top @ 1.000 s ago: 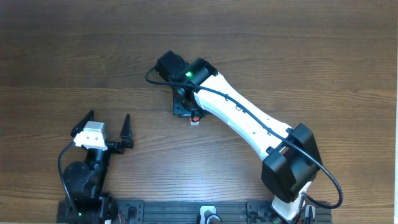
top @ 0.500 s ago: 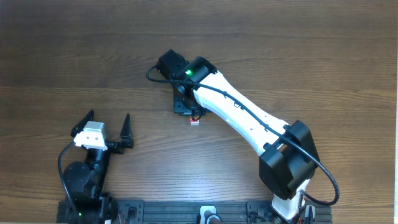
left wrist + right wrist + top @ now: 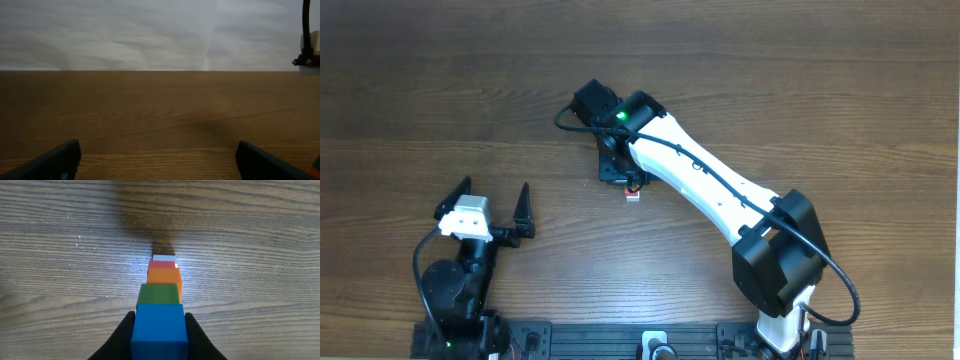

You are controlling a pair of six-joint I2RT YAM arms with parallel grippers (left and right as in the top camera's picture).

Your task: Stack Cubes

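First, check the left gripper (image 3: 492, 196) close to its base at the table's near left. Its two black tapered fingers (image 3: 55, 159) are spread wide, with nothing between them. Its wrist view looks low across the table (image 3: 150, 115), a brown wood-grain surface with a matt finish, toward a pale wall (image 3: 150, 35).

Next, look farther up the table, near the middle. There the right arm (image 3: 700, 185), with a smooth white shell and black joints, reaches across to the stack (image 3: 634, 193). The right gripper (image 3: 159, 317) points straight down over the stack. Its two black fingers (image 3: 125, 332) are closed against opposite sides of the blue cube (image 3: 159, 335), so you can read the grip as firm on that cube.

Inspect the stack from the top down in the right wrist view. All the cubes are plain, square-edged blocks with flat, matt faces.
- The blue cube is uppermost.
- The green cube (image 3: 159, 294) is directly beneath it.
- The orange cube (image 3: 164, 275) comes next.
- The red cube (image 3: 161, 264) follows.
- The white cube (image 3: 164, 258) stands on the table.

You cannot tell whether the blue cube rests on the green cube or hangs just above it.
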